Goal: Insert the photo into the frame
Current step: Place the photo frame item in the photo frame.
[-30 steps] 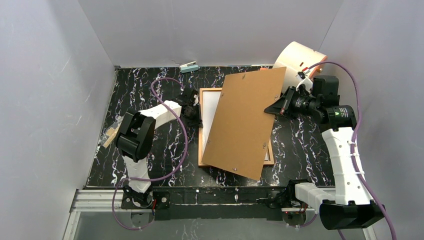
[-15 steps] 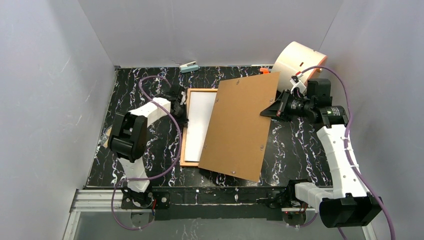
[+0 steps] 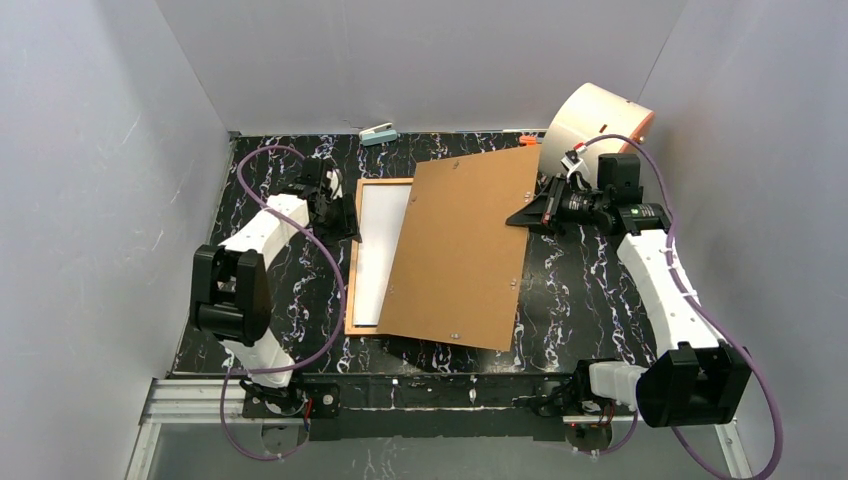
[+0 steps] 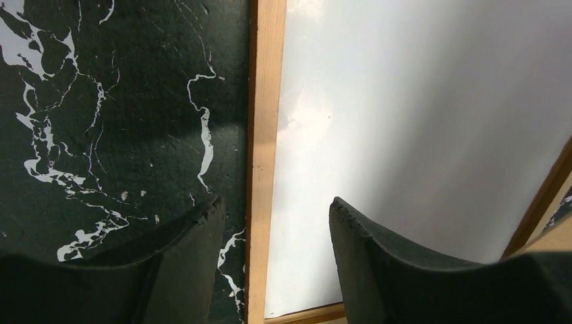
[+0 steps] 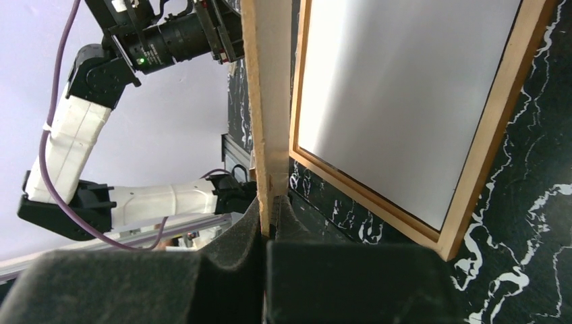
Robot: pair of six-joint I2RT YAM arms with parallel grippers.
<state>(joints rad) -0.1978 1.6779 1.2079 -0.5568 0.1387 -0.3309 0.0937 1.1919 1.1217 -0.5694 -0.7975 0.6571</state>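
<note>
The orange-brown frame (image 3: 352, 262) lies flat on the table left of centre. The photo (image 3: 375, 255) rests inside it, white reverse up. In the left wrist view my left gripper (image 4: 276, 210) is open. Its fingers (image 4: 182, 263) straddle the frame's left rail (image 4: 263, 121) near its middle without gripping it, beside the photo (image 4: 405, 115). My right gripper (image 5: 270, 223) is shut on the edge of the brown backing board (image 5: 268, 101). The backing board (image 3: 460, 250) hangs tilted over the frame's right part and hides it. The left gripper (image 3: 343, 212) is at the middle of the frame's left rail and the right gripper (image 3: 522, 215) at the board's right edge.
A large white cylinder (image 3: 598, 120) stands at the back right, with a small orange piece (image 3: 527, 141) beside it. A small teal object (image 3: 378, 134) lies at the back wall. The grey enclosure walls close in the black marbled table (image 3: 270, 300) on three sides.
The frame with the photo has slid left. The left gripper moved left with it and has opened, letting go of the rail. The right arm carried the board left.
</note>
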